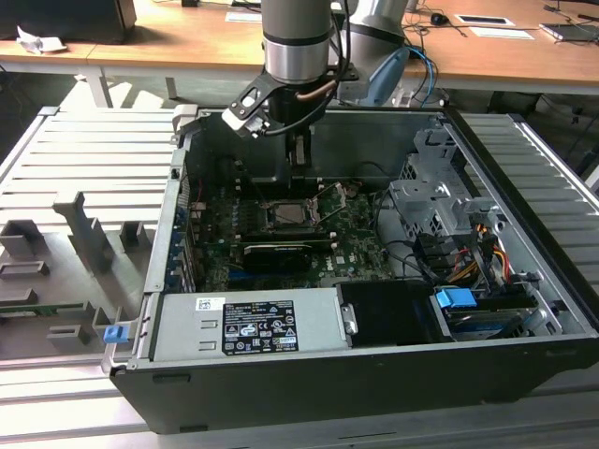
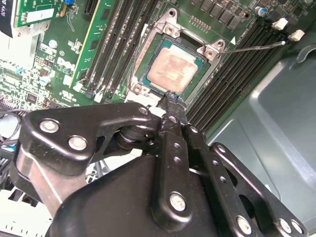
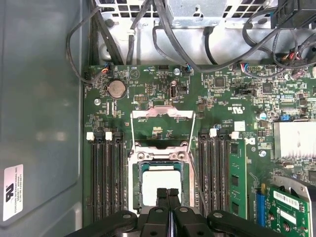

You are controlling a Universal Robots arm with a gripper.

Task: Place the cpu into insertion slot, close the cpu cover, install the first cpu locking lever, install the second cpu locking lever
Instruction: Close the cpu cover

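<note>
**Near field.** In the exterior view, the grey power supply (image 1: 187, 327) lies along the front edge of the open computer case (image 1: 281, 398), which rests on a grey ribbed desk (image 1: 543, 159). The supply carries a black-and-white rating label (image 1: 255, 327). Its print is dense and we do not transcribe it.

**Middle field.** At six o'clock from the socket lies the long black card (image 1: 276, 253) with the ridged top. Behind it is the insertion slot (image 3: 136, 190). The cpu (image 2: 173, 69) is seated flat inside its rim, silver-tan face up. The chip is square, so we see no long axis to align.

**Hand.** In the exterior view the hand (image 1: 298, 154) hangs at twelve o'clock from the slot, pointing down. In both wrist views its fingers (image 3: 162, 197) are pressed together with no gap and hold nothing. The tips hang in the air above the cpu, and they do not touch it.

**Deciding relation.** In the first wrist view the cpu cover (image 3: 163, 114) stands swung open on the far side of the cpu from the fingertips. Green board shows through its window. We judge that the cover lies straight across the chip from the hand. In the second wrist view one locking lever (image 2: 252, 47), a thin wire, juts away from a socket corner, unlatched.

**Other writing.** There is a white sticker (image 3: 12, 192) on the case wall and white stickers on a green card (image 3: 291, 200). We note these but do not read them.

**Far field.** At twelve o'clock beyond the case is a wooden desk (image 1: 187, 42) with papers.
</note>
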